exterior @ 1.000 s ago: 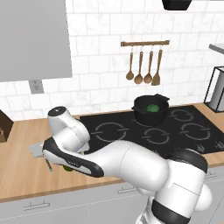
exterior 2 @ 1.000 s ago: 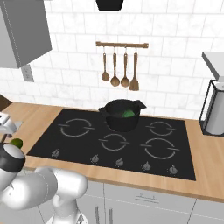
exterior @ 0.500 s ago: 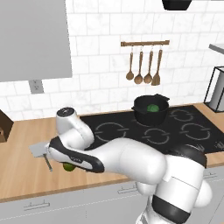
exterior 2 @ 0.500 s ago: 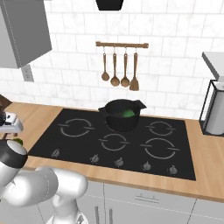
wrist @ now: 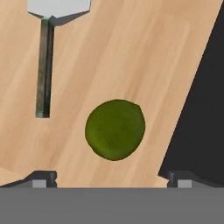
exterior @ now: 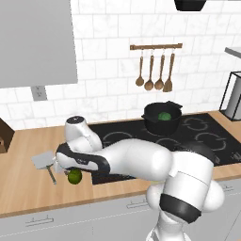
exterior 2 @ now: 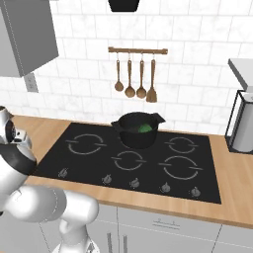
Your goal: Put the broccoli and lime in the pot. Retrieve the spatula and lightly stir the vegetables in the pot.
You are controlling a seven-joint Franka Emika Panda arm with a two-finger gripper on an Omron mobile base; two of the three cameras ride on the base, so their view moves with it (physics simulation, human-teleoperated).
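The fingers [wrist: 112, 178] stood spread wide and empty over the lime [wrist: 115, 129] on the counter [wrist: 144, 52], the spatula [wrist: 47, 52] lying just beside it.

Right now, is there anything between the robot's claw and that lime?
Nothing visible. In the hand view the lime lies bare on the wooden counter between the open gripper tips. The spatula lies off to one side, apart from it.

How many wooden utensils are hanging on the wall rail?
4: two spoons, a third spoon and a turner, side by side on the rail above the pot.
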